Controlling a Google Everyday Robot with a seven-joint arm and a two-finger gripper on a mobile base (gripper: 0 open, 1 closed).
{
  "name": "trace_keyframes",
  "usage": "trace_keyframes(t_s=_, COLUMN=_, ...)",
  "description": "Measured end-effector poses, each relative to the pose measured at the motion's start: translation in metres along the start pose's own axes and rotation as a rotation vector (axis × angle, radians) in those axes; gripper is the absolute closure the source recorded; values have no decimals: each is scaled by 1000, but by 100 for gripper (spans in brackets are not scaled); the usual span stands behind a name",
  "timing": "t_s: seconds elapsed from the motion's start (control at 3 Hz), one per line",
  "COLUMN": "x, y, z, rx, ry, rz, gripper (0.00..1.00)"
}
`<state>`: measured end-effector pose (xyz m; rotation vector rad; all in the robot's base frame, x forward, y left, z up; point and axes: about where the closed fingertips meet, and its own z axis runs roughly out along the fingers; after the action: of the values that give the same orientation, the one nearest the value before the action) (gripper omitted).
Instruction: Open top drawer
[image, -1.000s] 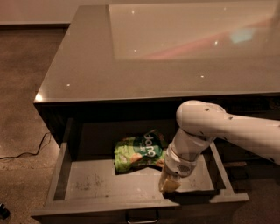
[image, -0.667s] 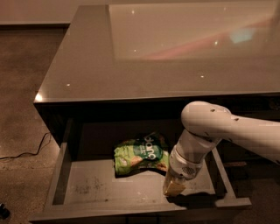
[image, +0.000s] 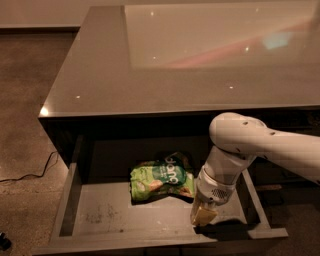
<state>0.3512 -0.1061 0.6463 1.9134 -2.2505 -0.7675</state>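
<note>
Top drawer (image: 67, 200) stands wide open in the lower part of the frame.
The gripper (image: 204, 216) sits at the inner side of its front edge, lower right, near a green snack bag (image: 162, 181); closed or apart, I cannot tell. Opening looks nearly done; next it probably needs only to let go of the edge, then a clean lift out.
</note>
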Motion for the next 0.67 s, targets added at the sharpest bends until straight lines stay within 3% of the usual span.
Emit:
trace_keyframes(t_s=0.33, x=3, y=-1, z=0, rx=-18, ry=22, rz=38, gripper=58)
trace_keyframes(t_s=0.67, x=3, y=-1, z=0, rx=-18, ry=22, rz=38, gripper=35)
